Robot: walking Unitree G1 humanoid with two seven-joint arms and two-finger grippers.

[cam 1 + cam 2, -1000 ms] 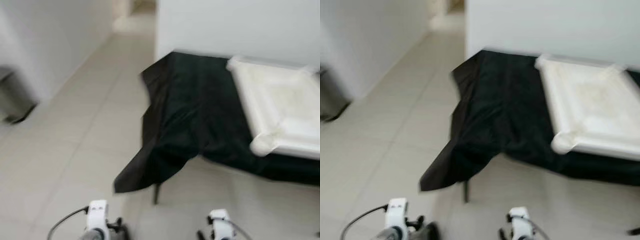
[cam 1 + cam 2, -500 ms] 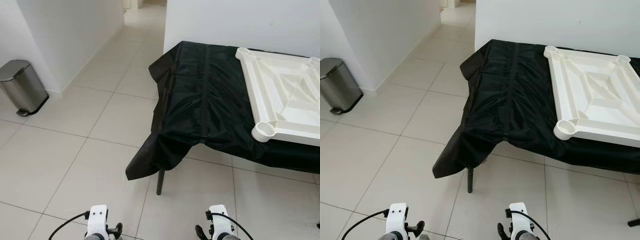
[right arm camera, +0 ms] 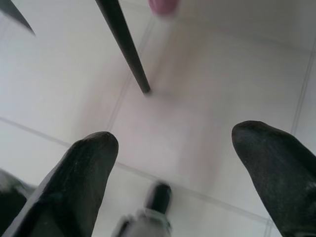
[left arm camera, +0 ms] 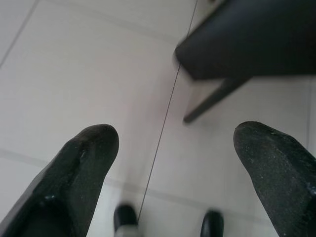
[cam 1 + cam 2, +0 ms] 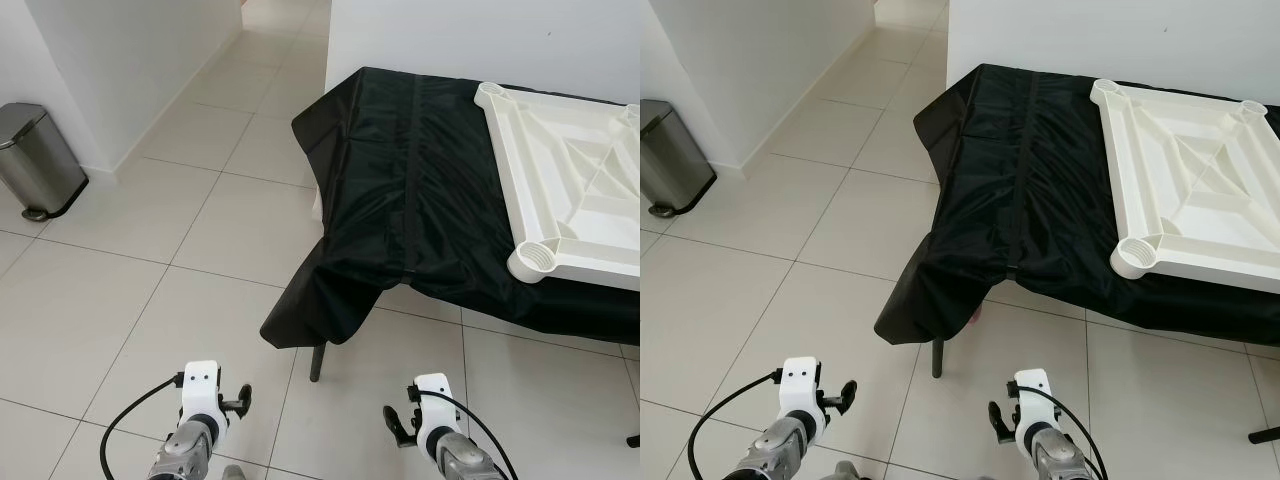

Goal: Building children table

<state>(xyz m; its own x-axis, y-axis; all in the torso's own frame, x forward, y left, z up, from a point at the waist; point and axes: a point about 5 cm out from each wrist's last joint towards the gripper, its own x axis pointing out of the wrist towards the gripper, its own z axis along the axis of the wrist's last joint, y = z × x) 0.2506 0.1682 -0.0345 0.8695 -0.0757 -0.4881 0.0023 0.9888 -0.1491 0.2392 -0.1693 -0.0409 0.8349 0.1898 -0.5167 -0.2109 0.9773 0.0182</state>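
Note:
A white plastic children's table top [image 5: 575,180] lies upside down on a black-draped table [image 5: 410,190] ahead and to my right, with round leg sockets at its corners. Both arms hang low at the bottom of the head views, far short of that table. My left gripper [image 4: 177,148] is open over the floor tiles, its fingers [image 4: 84,163] wide apart. My right gripper [image 3: 175,148] is open too, pointing at the floor by the table's black leg [image 3: 123,47].
A steel pedal bin [image 5: 38,155] stands against the white wall on the left. A corridor [image 5: 270,40] runs off behind the table. The black cloth hangs low at the near left corner [image 5: 320,310], above a thin black leg [image 5: 318,362].
The head views have shifted: the table and white top now sit a little nearer and higher in view, the blur has gone. My arms show more at the bottom edge.

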